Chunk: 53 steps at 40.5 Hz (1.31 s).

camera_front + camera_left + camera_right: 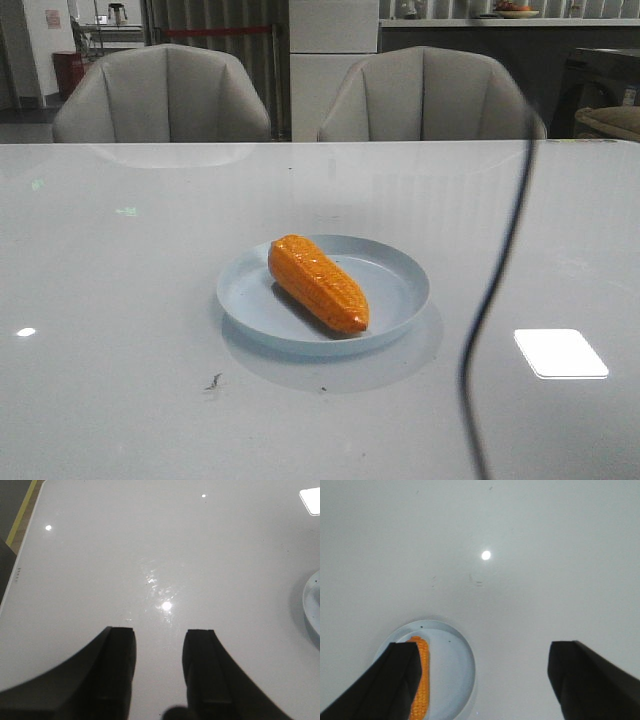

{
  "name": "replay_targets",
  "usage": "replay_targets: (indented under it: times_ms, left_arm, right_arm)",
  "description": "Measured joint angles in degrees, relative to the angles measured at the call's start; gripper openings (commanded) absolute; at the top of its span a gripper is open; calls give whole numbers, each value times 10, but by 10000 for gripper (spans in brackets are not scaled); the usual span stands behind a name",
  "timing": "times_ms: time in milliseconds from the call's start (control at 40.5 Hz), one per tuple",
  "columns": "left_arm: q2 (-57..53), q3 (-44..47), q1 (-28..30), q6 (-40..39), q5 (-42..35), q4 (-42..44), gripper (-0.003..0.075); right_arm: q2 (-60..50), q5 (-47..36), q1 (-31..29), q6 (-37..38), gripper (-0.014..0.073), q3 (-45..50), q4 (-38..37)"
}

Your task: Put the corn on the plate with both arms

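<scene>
A glossy white table fills the foreground, with a bright rectangular light reflection at 4 o'clock. Two grey upholstered chairs are set at 12 o'clock. A red bin is seen at 10 o'clock.

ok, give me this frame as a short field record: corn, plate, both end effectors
corn: lying on its side on the plate, tapered end toward the camera
plate: pale blue, on the white table
left end effector: open, empty, over bare table
right end effector: open wide, empty, above table beside the plate
task state: corn on plate
</scene>
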Motion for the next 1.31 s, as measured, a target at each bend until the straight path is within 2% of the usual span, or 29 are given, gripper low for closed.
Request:
replay_targets:
  times_ms: [99, 321, 444, 518, 716, 938, 1036, 1184, 1308]
  left_arm:
    - [0, 0, 0, 0, 1, 5, 309]
    - [0, 0, 0, 0, 2, 14, 309]
    - [0, 0, 0, 0, 6, 15, 309]
    - [0, 0, 0, 0, 6, 15, 309]
    - [0, 0, 0, 0, 6, 15, 309]
    - [0, 0, 0, 0, 6, 15, 304]
    - [0, 0, 0, 0, 6, 15, 244]
    - [0, 0, 0, 0, 5, 15, 98]
    - [0, 0, 0, 0, 5, 15, 90]
  right_arm:
    - [-91, -17, -35, 0, 624, 72, -2]
    - [-306, -95, -107, 0, 624, 366, -16]
    - [-409, -128, -126, 0, 624, 506, -16]
    - [-457, -137, -129, -1, 624, 555, -16]
    - [-529, -144, -130, -1, 624, 598, -16]
    - [-537, -138, -130, -1, 624, 598, -16]
    - [-537, -136, -130, -1, 624, 598, -16]
    - [-537, -136, -130, -1, 624, 598, -16]
    - [-537, -136, -130, -1, 624, 598, -16]
